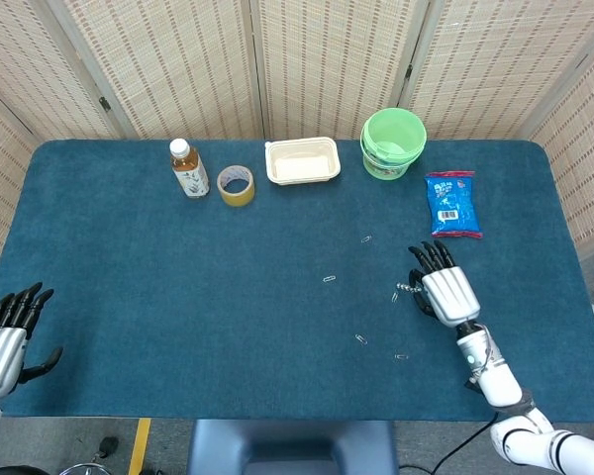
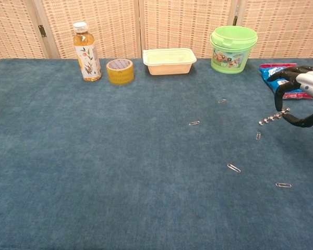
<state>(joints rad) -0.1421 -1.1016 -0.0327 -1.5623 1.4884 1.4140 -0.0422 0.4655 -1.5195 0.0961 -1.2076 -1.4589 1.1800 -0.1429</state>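
1. My right hand (image 1: 444,291) hovers over the right half of the blue table (image 1: 178,297), palm down, fingers curled around a short string of small metal balls (image 2: 274,117).
2. In the chest view the string sticks out leftward from between the thumb and the other fingers (image 2: 283,86), raised off the cloth; the hand holds it in a pinch.
3. A paper clip (image 2: 258,135) lies on the cloth just below the string's tip; in the head view the same clip (image 1: 395,296) sits just left of the hand.
4. More clips are scattered nearby: one (image 1: 361,339) and another (image 1: 401,356) nearer me, one (image 1: 329,279) toward the middle, one (image 1: 366,238) further back.
5. The blue snack bag (image 1: 452,204) lies behind the right hand, apart from it.
6. My left hand (image 1: 5,341) hovers at the near left edge of the table, fingers spread, holding nothing.
7. Along the back stand a tea bottle (image 1: 188,168), a tape roll (image 1: 236,185), a white tray (image 1: 302,160) and a green bucket (image 1: 392,142).
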